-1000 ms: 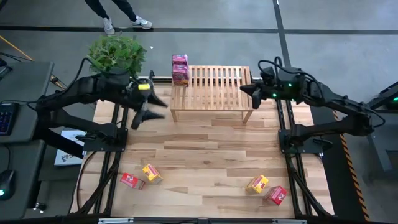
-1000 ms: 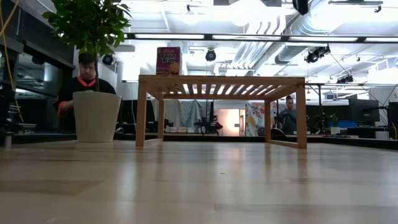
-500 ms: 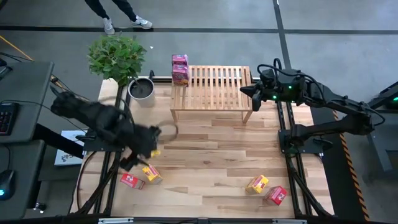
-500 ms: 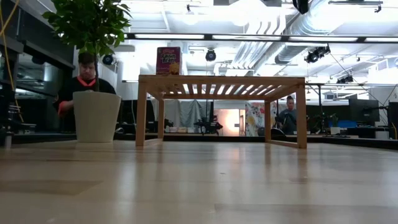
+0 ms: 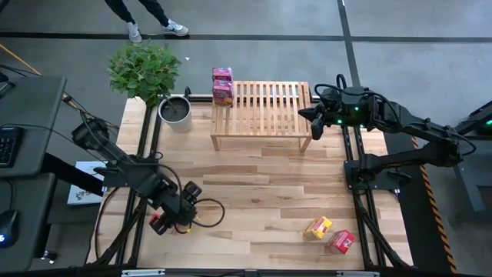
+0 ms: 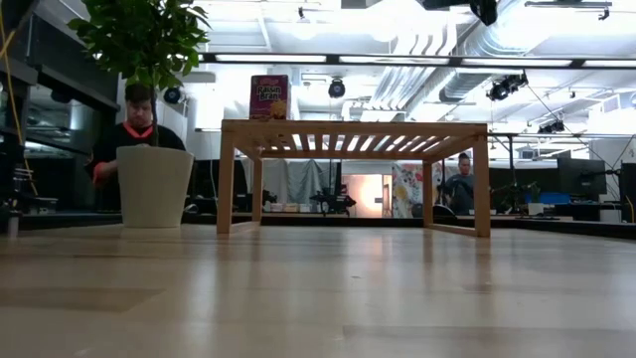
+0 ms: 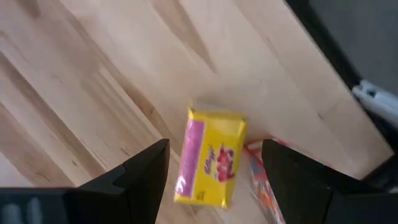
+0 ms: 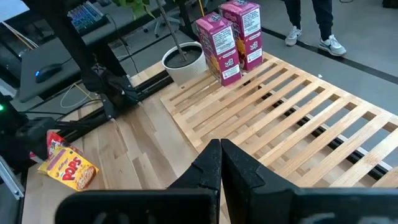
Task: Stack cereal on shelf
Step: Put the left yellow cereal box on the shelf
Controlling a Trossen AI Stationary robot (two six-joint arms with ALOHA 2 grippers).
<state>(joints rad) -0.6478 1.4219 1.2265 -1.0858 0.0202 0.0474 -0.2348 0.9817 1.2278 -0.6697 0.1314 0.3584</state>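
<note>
Two pink cereal boxes [image 5: 222, 85] are standing upright together at the far left corner of the shelf [image 5: 265, 108], which is sitting at the far side of the counter [image 5: 261, 192]. Down at the near left, the left gripper [image 5: 178, 219] is hanging with its fingers spread wide over a yellow box [image 7: 209, 157], gripping nothing, with a red box [image 7: 264, 180] lying just beside that one. Another yellow box [image 5: 317, 227] and red box [image 5: 341, 241] are lying together at the near right. The right gripper [image 5: 305, 115] is hovering pinched closed and empty by the shelf's right end. A potted plant [image 5: 146, 69] is standing left of the shelf.
</note>
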